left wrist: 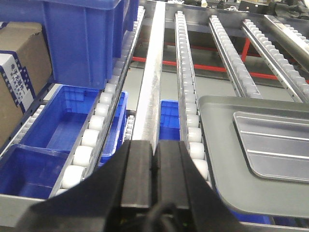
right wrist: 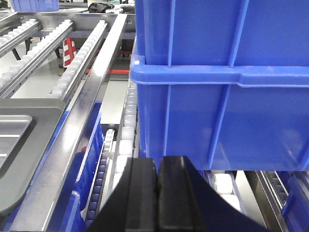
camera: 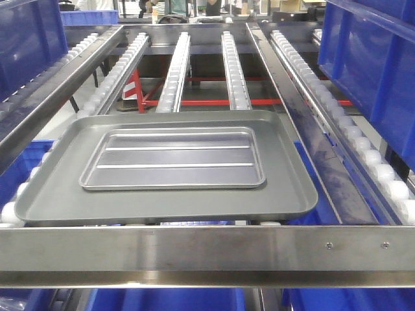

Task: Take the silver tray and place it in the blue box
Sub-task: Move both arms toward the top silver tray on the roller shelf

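Observation:
The silver tray [camera: 175, 159] lies flat inside a larger dark grey tray [camera: 58, 188] on the roller lanes, near the front rail. Its left end shows in the left wrist view [left wrist: 275, 140], its right end in the right wrist view [right wrist: 9, 133]. The blue box [camera: 376, 65] stands on the right roller lane, its ribbed wall and thick rim filling the right wrist view [right wrist: 217, 82]. My left gripper [left wrist: 154, 154] is shut and empty, left of the trays over a steel rail. My right gripper [right wrist: 157, 169] is shut and empty, just in front of the blue box. Neither gripper appears in the front view.
Another blue crate [left wrist: 82, 43] stands on the left lane, with a cardboard carton [left wrist: 19, 72] beside it. Open blue bins [left wrist: 58, 121] sit below the rollers. A steel front rail [camera: 207, 253] crosses before the trays. Steel dividers [right wrist: 82, 121] run lengthwise between lanes.

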Controlling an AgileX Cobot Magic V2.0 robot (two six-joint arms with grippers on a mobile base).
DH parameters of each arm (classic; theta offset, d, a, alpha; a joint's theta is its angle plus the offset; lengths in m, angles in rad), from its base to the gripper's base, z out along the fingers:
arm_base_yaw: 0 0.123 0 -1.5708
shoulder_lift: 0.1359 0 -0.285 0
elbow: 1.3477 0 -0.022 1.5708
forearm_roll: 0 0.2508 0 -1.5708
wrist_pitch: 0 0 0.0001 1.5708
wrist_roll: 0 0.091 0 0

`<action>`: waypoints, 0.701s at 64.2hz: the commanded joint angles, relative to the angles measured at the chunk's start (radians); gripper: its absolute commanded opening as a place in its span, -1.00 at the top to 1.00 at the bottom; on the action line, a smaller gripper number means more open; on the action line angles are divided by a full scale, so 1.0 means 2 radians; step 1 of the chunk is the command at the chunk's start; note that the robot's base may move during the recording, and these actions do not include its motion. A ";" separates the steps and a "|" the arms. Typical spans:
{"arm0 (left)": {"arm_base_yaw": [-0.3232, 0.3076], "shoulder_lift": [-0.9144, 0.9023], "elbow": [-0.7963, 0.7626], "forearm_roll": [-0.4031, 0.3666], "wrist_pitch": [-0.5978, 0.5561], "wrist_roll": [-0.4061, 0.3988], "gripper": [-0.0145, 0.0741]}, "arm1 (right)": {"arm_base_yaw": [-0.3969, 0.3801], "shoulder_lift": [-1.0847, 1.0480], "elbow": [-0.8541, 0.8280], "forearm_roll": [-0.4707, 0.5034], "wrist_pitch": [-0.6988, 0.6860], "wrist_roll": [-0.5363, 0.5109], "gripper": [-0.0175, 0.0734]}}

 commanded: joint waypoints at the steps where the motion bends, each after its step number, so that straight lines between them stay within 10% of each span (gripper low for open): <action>1: 0.001 -0.009 -0.001 -0.003 -0.044 0.000 0.91 | 0.002 -0.010 0.001 -0.001 -0.043 -0.003 0.49; 45: 0.001 -0.009 -0.002 -0.007 -0.100 0.000 0.91 | 0.001 -0.010 0.001 -0.001 -0.050 -0.003 0.49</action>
